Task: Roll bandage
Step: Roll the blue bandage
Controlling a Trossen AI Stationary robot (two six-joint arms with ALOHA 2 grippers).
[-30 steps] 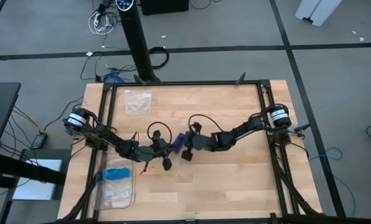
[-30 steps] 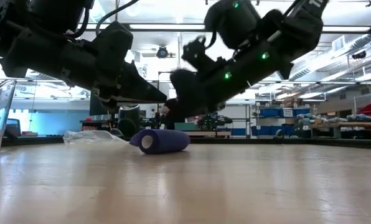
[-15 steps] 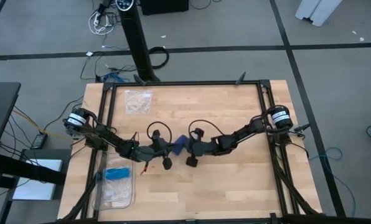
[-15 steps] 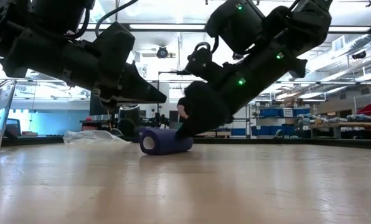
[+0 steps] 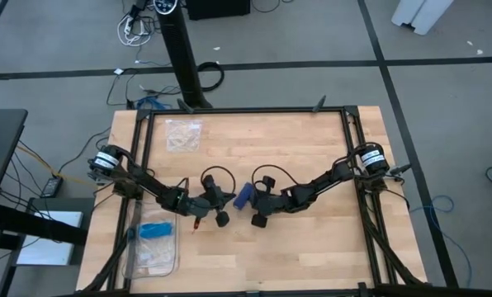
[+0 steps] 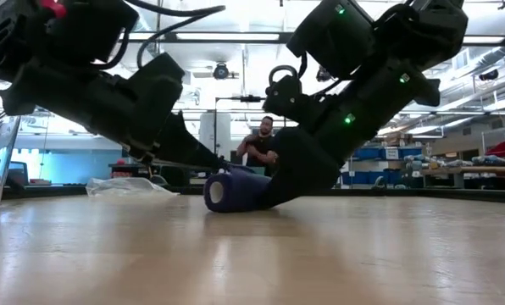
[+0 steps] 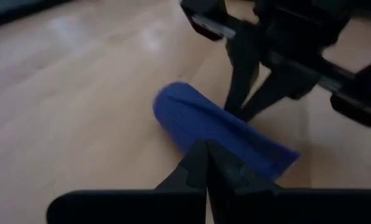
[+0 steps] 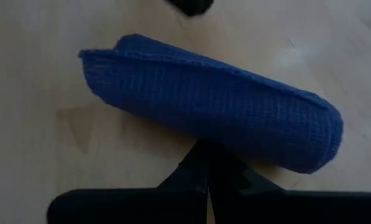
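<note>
One bandage (image 5: 243, 195), dark blue ribbed fabric wound into a short compact roll, lying on its side on the wooden worktop (image 5: 312, 140) just below the centre of the high view; in the low view (image 6: 235, 191) it sits at mid-frame with its open spiral end facing the camera. Two dark arms meet at it. The left gripper (image 5: 227, 199), reaching in from the left of the high view, has its fingers pressed together, the tips at the roll's near flank as seen in its own wrist view (image 7: 205, 163). The right gripper (image 5: 255, 203), reaching in from the right, likewise has its fingers pressed together, the tips low against the roll's side (image 8: 207, 163); in the low view its dark body leans down onto the roll from the right. Neither pair of fingers pinches the fabric; the roll lies between the two tips. Two clear plastic items: one flat clear bag (image 5: 183, 134) at the upper left of the worktop, and one clear box (image 5: 153, 247) at the lower left holding one light-blue item (image 5: 154, 228). One person (image 6: 260, 144) shows in the room behind the worktop, at mid-frame in the low view, partly hidden by the arms. No brand, label or writing can be read on any item.
</note>
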